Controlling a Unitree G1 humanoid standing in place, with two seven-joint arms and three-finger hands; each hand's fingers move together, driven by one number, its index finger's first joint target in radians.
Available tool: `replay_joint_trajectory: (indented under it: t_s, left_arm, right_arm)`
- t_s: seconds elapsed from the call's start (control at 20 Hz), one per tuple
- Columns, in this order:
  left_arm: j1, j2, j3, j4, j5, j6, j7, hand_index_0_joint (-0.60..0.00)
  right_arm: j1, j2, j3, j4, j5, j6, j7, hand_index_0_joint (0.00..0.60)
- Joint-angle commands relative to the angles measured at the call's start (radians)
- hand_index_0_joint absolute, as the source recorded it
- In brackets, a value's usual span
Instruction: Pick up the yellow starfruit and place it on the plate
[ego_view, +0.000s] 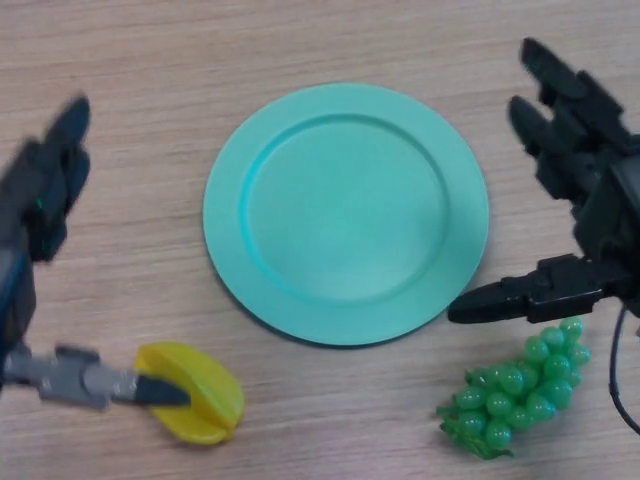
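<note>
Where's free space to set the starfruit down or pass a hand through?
The teal plate is bare. Bare table runs along the far edge above the plate, and in front between the yellow starfruit and the green grapes. Crowded: the left hand over the starfruit, and the right hand, thumb between plate rim and grapes.

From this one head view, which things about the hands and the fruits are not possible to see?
- Starfruit: the left hand's thumb lies across its near left part, so contact or grip there is hidden.
- Left hand: cut off by the left edge, so its palm is unseen.
- Right hand: cut off by the right edge.
- Grapes: fully visible.
- Plate: fully visible.
</note>
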Motion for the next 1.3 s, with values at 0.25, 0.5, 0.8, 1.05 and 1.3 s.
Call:
replay_joint_trajectory:
  t_s: [0.25, 0.5, 0.8, 1.05, 1.3]
  left_arm:
    - [0.153, -0.009, -0.087, 0.087, 0.017, -0.387, 0.378, 0.0]
    - [0.205, -0.01, -0.181, 0.213, 0.064, -0.481, 0.47, 0.0]
    - [0.189, -0.01, -0.314, 0.319, 0.072, -0.484, 0.527, 0.0]
    - [0.15, -0.01, -0.382, 0.44, 0.186, -0.475, 0.635, 0.0]
    - [0.162, 0.002, -0.407, 0.462, 0.277, -0.416, 0.705, 0.0]
  right_arm:
    - [-0.075, -0.006, -0.018, 0.004, -0.029, -0.192, -0.009, 0.0]
    - [-0.076, 0.001, -0.01, -0.011, -0.009, -0.161, 0.0, 0.0]
    - [-0.078, -0.002, -0.019, -0.012, -0.014, -0.182, -0.004, 0.0]
    - [-0.06, -0.005, -0.026, -0.043, -0.006, -0.166, 0.002, 0.0]
    - [-0.043, -0.013, -0.04, -0.085, 0.009, -0.118, 0.01, 0.0]
